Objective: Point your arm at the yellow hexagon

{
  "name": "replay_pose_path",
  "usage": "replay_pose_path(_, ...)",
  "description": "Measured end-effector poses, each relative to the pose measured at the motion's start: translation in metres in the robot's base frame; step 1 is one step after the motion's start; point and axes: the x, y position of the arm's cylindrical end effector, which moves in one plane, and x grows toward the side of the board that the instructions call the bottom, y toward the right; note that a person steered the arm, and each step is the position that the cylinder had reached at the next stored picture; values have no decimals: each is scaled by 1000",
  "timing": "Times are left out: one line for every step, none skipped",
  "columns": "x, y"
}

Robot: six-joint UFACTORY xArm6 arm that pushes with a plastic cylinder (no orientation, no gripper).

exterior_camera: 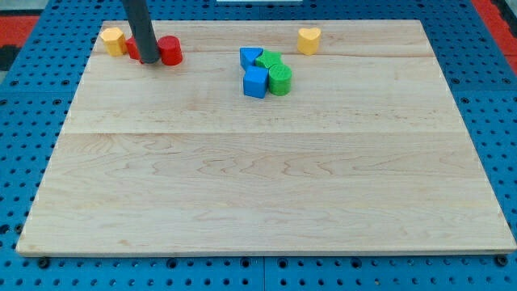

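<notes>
Camera view is filled by a pale wooden worktop (266,186) set on a blue pegboard (24,145). At the upper left of the frame the dark rod comes down, and my tip (149,61) is planted between two red blocks: one red block (170,51) is seen just right of the rod, another red block (132,47) is mostly hidden behind it. The yellow hexagon (113,40) is found just left of these, near the worktop's upper left corner, apart from the tip. A yellow heart-shaped block (308,40) is placed at the upper right. Near the upper centre, a blue triangle (250,57), a blue cube (255,82), a green block (270,61) and a green cylinder (280,81) are clustered, touching. The end effector is a plain rod without fingers, so nothing is held.
</notes>
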Motion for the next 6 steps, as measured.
replay_pose_path(13,-8)
replay_pose_path(14,-54)
replay_pose_path(9,-109)
replay_pose_path(2,-124)
replay_pose_path(-33,-124)
replay_pose_path(-49,-114)
